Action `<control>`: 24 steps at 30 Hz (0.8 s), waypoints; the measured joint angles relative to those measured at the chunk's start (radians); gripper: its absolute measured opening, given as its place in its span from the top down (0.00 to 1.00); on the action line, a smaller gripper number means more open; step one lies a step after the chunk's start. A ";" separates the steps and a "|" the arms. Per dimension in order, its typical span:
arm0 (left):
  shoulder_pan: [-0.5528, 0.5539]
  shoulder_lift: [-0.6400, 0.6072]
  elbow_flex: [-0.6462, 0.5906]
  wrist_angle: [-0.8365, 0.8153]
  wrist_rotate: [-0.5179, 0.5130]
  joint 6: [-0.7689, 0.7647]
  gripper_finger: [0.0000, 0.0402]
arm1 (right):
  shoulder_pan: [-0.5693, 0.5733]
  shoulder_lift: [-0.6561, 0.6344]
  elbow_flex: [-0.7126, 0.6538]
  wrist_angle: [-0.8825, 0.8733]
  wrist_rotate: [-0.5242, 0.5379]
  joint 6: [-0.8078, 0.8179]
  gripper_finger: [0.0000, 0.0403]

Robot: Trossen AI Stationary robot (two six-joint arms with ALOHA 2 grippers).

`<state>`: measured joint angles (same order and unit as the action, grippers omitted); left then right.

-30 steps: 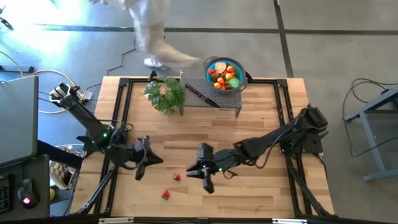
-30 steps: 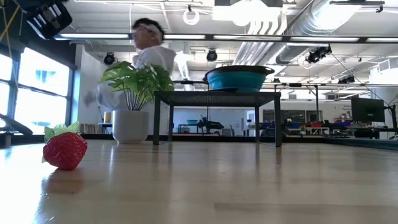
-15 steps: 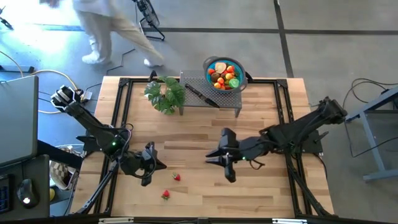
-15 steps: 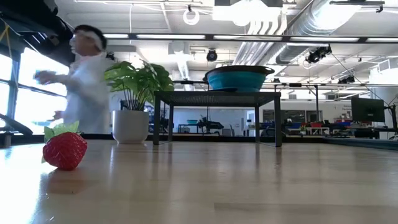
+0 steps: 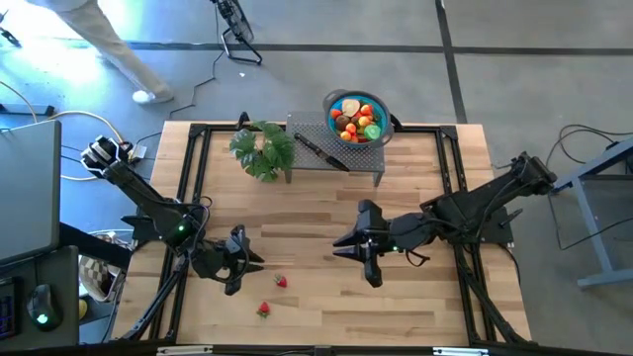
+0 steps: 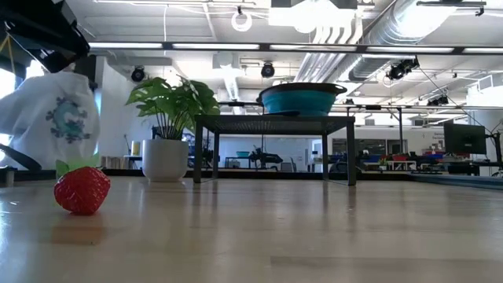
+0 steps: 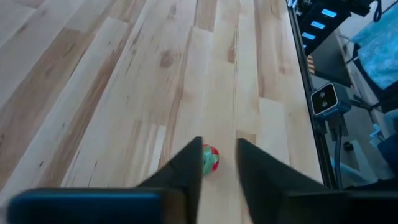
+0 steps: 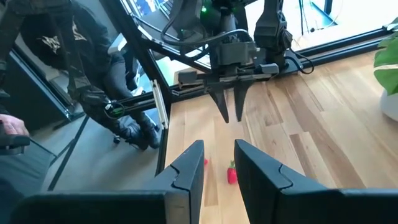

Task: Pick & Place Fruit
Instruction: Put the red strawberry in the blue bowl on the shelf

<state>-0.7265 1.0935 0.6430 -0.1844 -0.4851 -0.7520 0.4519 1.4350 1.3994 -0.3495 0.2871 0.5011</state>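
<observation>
Two strawberries (image 5: 282,282) lie loose on the bench (image 5: 415,307); other fruit fills the blue bowl (image 5: 357,118). The left hand (image 5: 248,261), slightly spread, hovers near one; the right hand (image 5: 352,244), slightly parted, holds nothing.

Open tabletop (image 5: 326,316) surrounds 2 strawberries (image 5: 282,282); plant (image 5: 263,150) and rack (image 5: 336,156) stand side by side behind.
</observation>
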 joint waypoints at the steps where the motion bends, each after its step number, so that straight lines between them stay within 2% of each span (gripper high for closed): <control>1: 0.000 0.000 0.000 0.000 0.000 -0.010 0.74 | 0.000 0.000 0.000 -0.001 -0.001 0.000 0.80; 5: 0.000 0.000 0.000 0.004 0.000 -0.016 0.56 | 0.000 0.000 0.000 0.001 0.000 0.000 0.80; 9: 0.000 0.000 0.000 0.010 0.001 -0.017 0.45 | 0.000 0.000 0.000 0.001 0.000 0.003 0.80; 17: 0.000 0.016 0.000 0.004 0.033 -0.134 0.42 | 0.000 0.000 0.000 0.010 0.002 0.003 0.80; 24: 0.000 0.138 0.000 0.032 0.036 -0.269 0.42 | 0.000 0.000 0.000 0.011 0.002 0.003 0.80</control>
<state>-0.7269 1.2312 0.6430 -0.1526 -0.4496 -1.0214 0.4519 1.4353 1.3994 -0.3386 0.2890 0.5040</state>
